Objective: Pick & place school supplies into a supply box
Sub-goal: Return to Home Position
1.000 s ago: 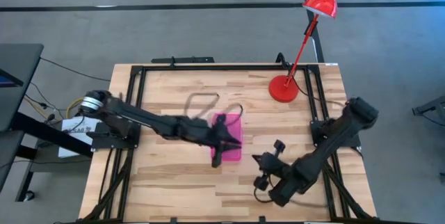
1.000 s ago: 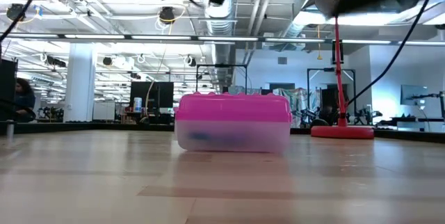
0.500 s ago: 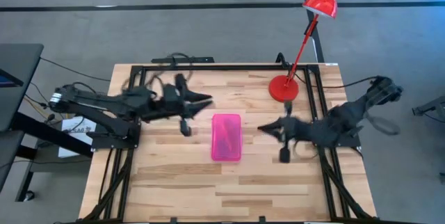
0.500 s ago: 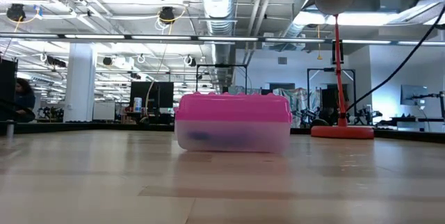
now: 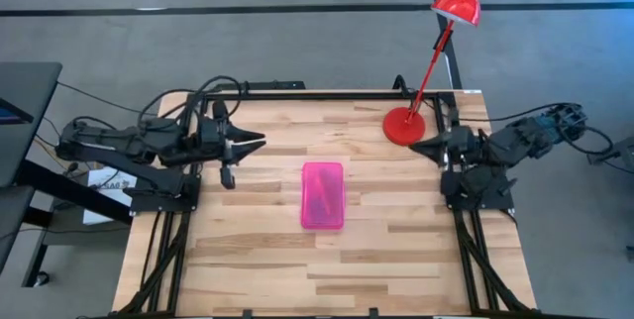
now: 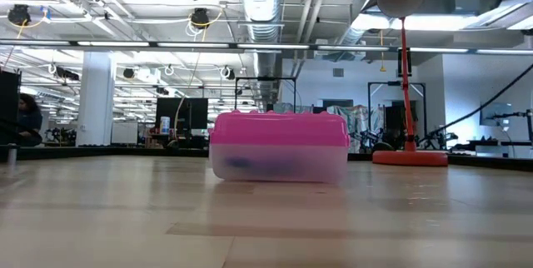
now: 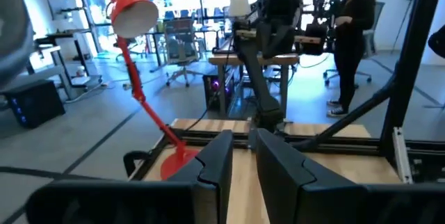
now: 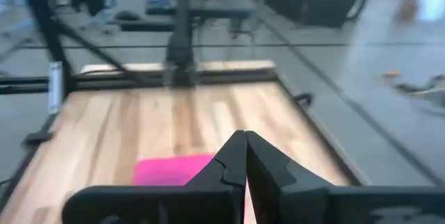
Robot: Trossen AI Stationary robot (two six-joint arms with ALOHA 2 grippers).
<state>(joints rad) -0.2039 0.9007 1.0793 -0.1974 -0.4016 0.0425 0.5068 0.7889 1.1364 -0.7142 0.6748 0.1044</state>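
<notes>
Low view, near to far: bare tabletop (image 6: 266, 226); pink supply box (image 6: 279, 146) at frame centre, lid down, standing free; red desk lamp (image 6: 408, 158), base behind at right.

High view: the box's long axis runs top to bottom of the frame. Left claw (image 5: 260, 141) sits upper left of the box, narrow, with a slit between its fingers (image 7: 215, 161). Right claw (image 5: 414, 148) sits upper right, pressed together, empty. Both are well apart from the box, the left a little nearer.

Change: half a second ago both claws flanked the box more closely; they are now drawn outward. Box unmoved.
</notes>
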